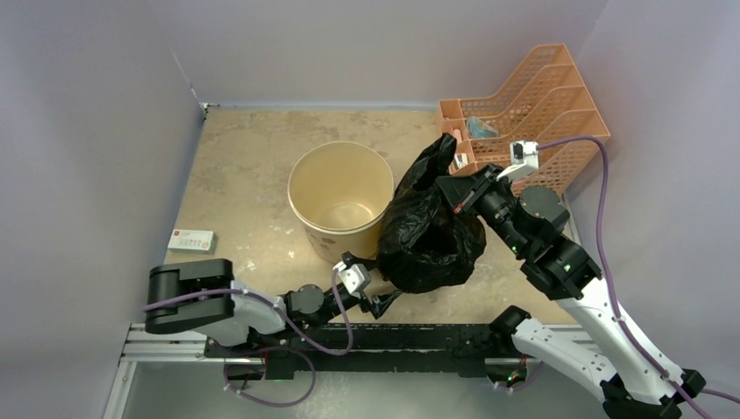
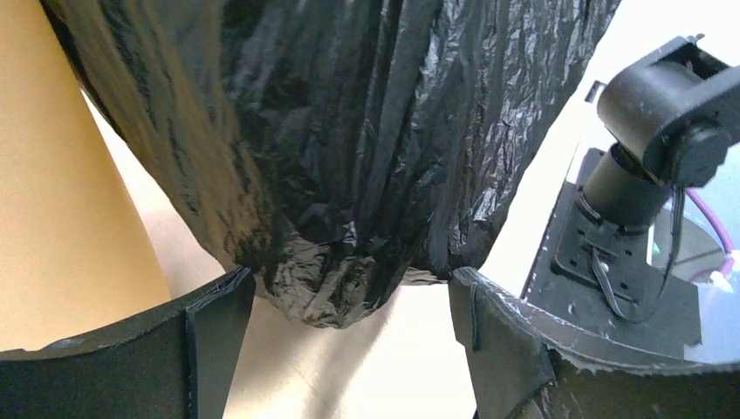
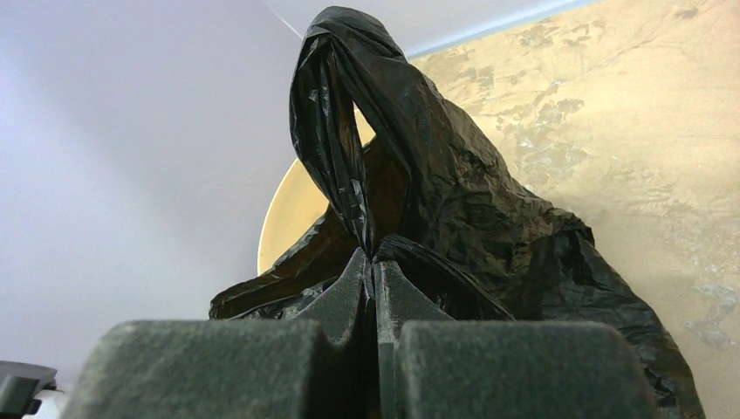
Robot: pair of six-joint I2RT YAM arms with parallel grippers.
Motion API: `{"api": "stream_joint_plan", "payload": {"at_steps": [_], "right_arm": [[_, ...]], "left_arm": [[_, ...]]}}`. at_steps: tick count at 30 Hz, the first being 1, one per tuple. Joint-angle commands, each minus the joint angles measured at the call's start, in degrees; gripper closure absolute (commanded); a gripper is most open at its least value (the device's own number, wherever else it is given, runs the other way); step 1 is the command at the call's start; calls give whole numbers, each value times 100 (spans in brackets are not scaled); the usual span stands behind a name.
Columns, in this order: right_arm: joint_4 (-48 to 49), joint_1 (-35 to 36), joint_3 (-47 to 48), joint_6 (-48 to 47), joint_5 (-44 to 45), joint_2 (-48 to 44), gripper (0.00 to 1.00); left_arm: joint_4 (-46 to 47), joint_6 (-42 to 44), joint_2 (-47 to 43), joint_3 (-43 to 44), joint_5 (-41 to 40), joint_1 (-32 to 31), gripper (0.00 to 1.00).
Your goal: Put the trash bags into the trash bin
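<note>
This is a robotics lab test cell. Plain pale lilac-grey partition walls (image 1: 87,131) box in a mottled tan surface (image 1: 244,157). A black-and-white left robot arm (image 1: 209,305) and a matching right robot arm (image 1: 558,262) are mounted on a black metal rail (image 1: 393,336) at the near edge. Purple cables (image 1: 602,192) loop along the arms.

The bag (image 1: 432,231) is glossy black, its creases catching grey glints. The bin (image 1: 325,237) is cream-beige, with small brownish marks low on its wall. Right of the bin, the organiser (image 1: 558,96) is orange mesh. Left of the bin, a box (image 1: 191,240) is white with red print. The table (image 1: 244,157) is mottled tan. The cables (image 1: 602,201) are purple.
</note>
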Motion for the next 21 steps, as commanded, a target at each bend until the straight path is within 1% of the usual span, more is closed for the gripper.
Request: {"api": "stream_joint_plan", "payload": {"at_steps": [1, 5, 6, 7, 8, 9, 11, 13, 14, 15, 16, 17, 18, 21], "right_arm": [[284, -25, 274, 65, -171, -49, 100], [326, -25, 230, 65, -228, -48, 100], [328, -25, 230, 65, -254, -36, 100], [328, -24, 237, 65, -272, -32, 100], [317, -23, 246, 71, -282, -31, 100], [305, -24, 247, 69, -279, -43, 100], [281, -17, 239, 71, -211, -76, 100], [239, -20, 246, 47, -95, -114, 100], [202, -17, 259, 30, -21, -128, 100], [170, -20, 272, 18, 42, -136, 100], [150, -17, 277, 2, 121, -161, 100], [130, -24, 270, -12, 200, -179, 100], [120, -25, 261, -25, 272, -199, 100], [100, -24, 226, -27, 457, -244, 100]], "left_arm": [[1725, 259, 504, 236, -382, -16, 18], [2158, 445, 1110, 589, -348, 20, 20], [2239, 437, 1206, 664, -314, 27, 22], [2318, 383, 1293, 705, -274, 42, 26], [2374, 298, 1356, 735, -198, 80, 31], [2417, 221, 1413, 774, -99, 121, 39], [2415, 194, 1469, 875, 49, 162, 59], [2254, 169, 1358, 949, 154, 164, 73], [2065, 139, 1223, 998, 212, 164, 79], [1779, 109, 1046, 1050, 289, 164, 88], [1330, 36, 834, 1141, 357, 168, 95], [813, -69, 568, 1252, 472, 183, 100], [-49, -191, 317, 1384, 663, 240, 100], [-1909, -613, -428, 1931, 1563, 533, 100]]}}
